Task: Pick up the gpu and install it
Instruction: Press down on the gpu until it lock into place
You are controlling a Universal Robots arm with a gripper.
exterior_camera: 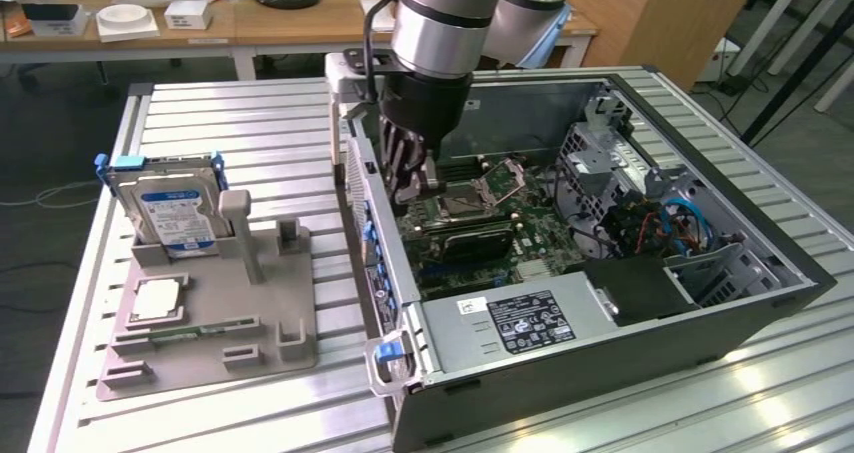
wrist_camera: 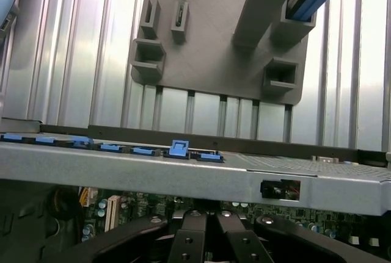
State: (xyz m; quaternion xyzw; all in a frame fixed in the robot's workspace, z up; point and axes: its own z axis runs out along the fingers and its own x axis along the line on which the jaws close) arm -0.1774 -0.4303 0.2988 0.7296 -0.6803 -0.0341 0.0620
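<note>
We see the gripper [exterior_camera: 420, 178] inside the case [exterior_camera: 747, 313], frame centre, over the motherboard [exterior_camera: 467, 228]. Install step, we judge; jaws shut on nothing. Next: careful slot alignment.

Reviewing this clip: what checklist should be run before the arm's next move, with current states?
1. Black computer case open on top, green motherboard exposed: ok.
2. Gripper inside the case, over the motherboard: ok.
3. Dark gpu card held in the gripper: no.
4. Card lined up with its slot: cannot tell.
5. Silver hard drive with blue-white label standing in the grey holder tray, outside the case: ok.
</note>
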